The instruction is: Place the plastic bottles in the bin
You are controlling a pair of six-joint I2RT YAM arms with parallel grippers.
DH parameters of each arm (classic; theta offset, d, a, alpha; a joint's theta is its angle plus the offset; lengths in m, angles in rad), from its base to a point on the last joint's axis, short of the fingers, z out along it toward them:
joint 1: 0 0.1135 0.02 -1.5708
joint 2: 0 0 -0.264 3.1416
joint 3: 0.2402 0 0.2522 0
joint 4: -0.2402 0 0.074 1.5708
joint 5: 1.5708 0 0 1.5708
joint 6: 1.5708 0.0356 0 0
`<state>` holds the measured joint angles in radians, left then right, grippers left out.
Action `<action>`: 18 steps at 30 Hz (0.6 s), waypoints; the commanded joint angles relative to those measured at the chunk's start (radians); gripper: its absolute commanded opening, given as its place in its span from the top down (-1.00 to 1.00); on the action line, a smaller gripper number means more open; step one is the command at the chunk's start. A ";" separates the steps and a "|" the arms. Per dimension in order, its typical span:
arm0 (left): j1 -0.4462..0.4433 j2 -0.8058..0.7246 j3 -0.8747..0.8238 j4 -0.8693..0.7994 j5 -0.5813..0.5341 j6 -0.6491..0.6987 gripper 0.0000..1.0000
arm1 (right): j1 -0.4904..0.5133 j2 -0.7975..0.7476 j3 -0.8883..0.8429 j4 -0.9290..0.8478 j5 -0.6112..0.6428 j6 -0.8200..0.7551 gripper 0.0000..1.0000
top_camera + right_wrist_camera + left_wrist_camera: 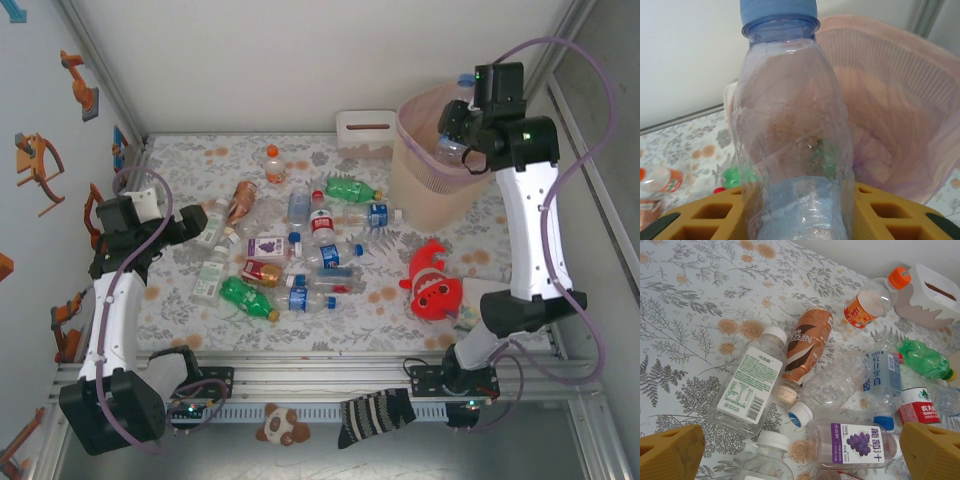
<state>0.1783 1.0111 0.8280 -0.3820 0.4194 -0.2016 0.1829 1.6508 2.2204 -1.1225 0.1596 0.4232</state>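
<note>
Bottles (322, 222) strewn; clear bottle (792, 130) above bin (420, 195)

Pale pink bin (425, 195), flowered bench (395, 325).
Grey leaves and orange blossoms on the white bench; a clear bottle (790, 125) capped blue, a green bottle (352, 188), a coffee-brown bottle (807, 345), a purple-labelled bottle (855, 442); red-and-white plush fish (432, 285).

From where I stand, the brown bottle (807, 347) carries white letters reading NESCA, with the rest of the word curving out of sight. Just below and to the right of it, the purple-labelled bottle (855, 442) reads "100%" and 葡萄汁, and farther right the red-labelled bottle (917, 411) shows 农夫. Just left of the brown bottle, the white-labelled bottle (750, 385) bears a barcode and green print too fine to read.
</note>
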 commanded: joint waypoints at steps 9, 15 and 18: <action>0.004 -0.019 -0.009 -0.004 -0.001 0.009 -0.99 | -0.157 0.183 0.107 0.004 -0.081 -0.161 0.12; 0.004 -0.016 -0.007 -0.006 -0.001 0.010 -0.99 | -0.167 0.295 0.140 0.007 -0.058 -0.214 0.13; 0.004 -0.016 -0.006 -0.006 -0.001 0.011 -0.99 | -0.168 0.344 0.140 0.003 -0.033 -0.229 0.13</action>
<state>0.1783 1.0077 0.8280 -0.3820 0.4183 -0.2016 0.0189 1.9648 2.3325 -1.1179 0.0978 0.2375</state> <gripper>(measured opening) 0.995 0.437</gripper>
